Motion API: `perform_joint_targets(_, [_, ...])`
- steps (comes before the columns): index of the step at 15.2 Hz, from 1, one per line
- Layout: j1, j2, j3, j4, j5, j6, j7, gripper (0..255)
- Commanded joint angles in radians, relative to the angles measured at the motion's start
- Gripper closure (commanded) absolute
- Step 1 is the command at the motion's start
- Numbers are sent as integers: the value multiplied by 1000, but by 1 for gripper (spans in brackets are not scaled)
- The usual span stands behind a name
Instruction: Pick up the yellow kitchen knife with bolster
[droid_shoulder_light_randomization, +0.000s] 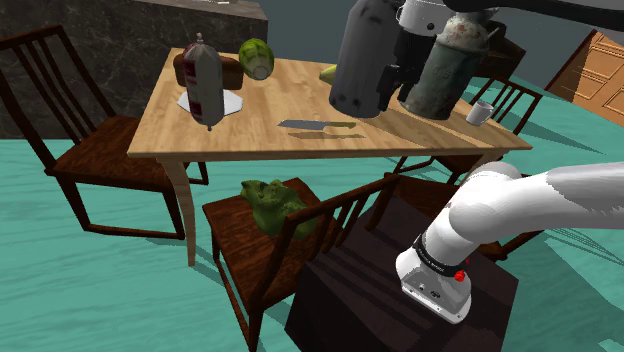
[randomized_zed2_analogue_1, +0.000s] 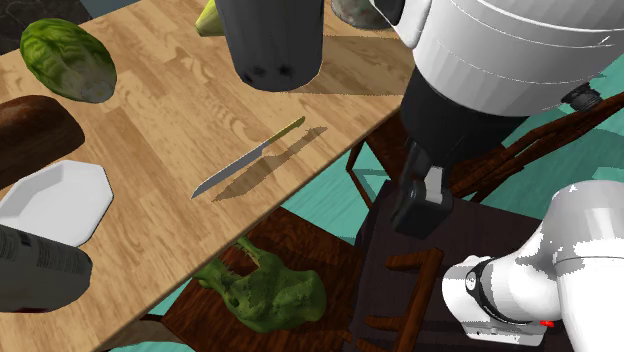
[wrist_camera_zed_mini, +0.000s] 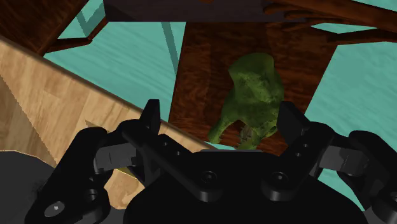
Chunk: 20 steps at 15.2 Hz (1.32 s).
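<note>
Knife lies near the table edge, bare wood around it.

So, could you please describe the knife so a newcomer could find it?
Find the light wooden table. Near its edge on the robot's side lies the knife. It alone is long and thin, with a grey blade and yellowish handle.

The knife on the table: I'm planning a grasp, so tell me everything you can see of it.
The knife is slim, with a long grey pointed blade and a shorter yellow-olive handle. It lies flat on the light wooden table, near one long edge and apart from the other things, casting a shadow beside it. Only the table touches it; the open gripper is not on it.
</note>
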Motion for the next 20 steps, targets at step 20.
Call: perform_joint_targets(20, [146,527,-396,36,-89,611,-841,0])
